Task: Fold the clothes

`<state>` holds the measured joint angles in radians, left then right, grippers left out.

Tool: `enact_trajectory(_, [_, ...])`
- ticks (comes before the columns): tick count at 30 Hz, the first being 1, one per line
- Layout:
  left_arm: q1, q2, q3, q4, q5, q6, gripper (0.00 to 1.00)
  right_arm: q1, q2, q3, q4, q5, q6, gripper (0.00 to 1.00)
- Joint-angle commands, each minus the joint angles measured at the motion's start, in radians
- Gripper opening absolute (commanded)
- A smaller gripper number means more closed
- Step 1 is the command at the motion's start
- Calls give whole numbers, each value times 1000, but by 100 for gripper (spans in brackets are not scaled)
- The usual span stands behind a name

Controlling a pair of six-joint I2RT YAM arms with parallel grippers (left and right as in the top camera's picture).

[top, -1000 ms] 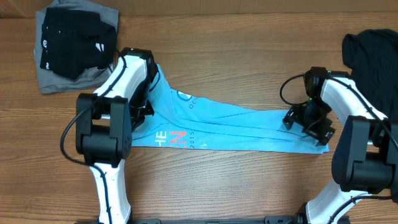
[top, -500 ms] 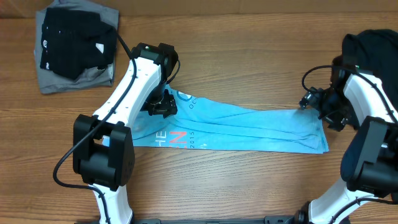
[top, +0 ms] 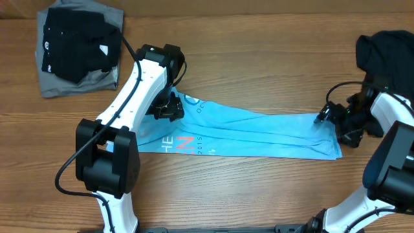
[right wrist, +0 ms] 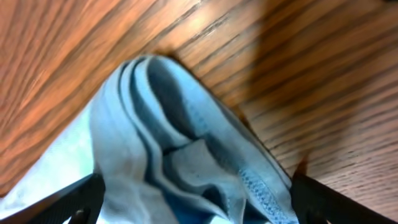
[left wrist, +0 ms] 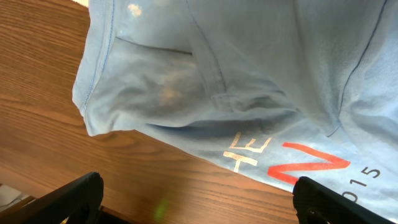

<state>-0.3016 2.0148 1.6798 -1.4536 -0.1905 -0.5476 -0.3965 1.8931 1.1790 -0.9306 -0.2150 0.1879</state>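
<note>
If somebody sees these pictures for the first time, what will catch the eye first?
A light-blue T-shirt folded into a long strip lies across the table's middle, red and white lettering near its left end. The left pincer is open above that end, the right pincer open at the other.

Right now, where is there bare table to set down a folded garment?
Bare table behind the blue T-shirt, between the grey-and-black pile and the black garment; also along the front edge. Crowded at the shirt's ends, under the left claw and right claw.
</note>
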Motion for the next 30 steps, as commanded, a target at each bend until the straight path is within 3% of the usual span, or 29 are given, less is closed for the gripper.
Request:
enact_trajectory(1, [0, 7, 4, 1, 8, 2, 100, 15, 16, -105, 54, -96, -39, 100])
enact_trajectory(4, [0, 7, 4, 0, 8, 2, 100, 17, 16, -161, 92, -119, -39, 100])
enact_trajectory(6, [0, 7, 4, 0, 8, 2, 100, 17, 16, -174, 88, -128, -35, 83])
enact_trajectory(8, [0, 7, 4, 0, 8, 2, 100, 17, 16, -174, 72, -131, -23, 59])
enact_trajectory(11, [0, 7, 4, 0, 8, 2, 100, 17, 16, -172, 53, -131, 36, 57])
enact_trajectory(13, [0, 7, 4, -1, 8, 2, 100, 17, 16, -166, 41, -130, 50, 35])
enact_trajectory(14, [0, 7, 4, -2, 8, 2, 100, 17, 16, -161, 32, -125, 56, 13])
enact_trajectory(15, [0, 7, 4, -4, 8, 2, 100, 16, 16, -153, 19, -114, 80, 4])
enact_trajectory(24, [0, 7, 4, -16, 8, 2, 100, 0, -53, -11, -162, 98, 255, 4])
enact_trajectory(30, [0, 7, 4, -14, 20, 2, 100, 33, -154, 14, -199, 117, 314, 4])
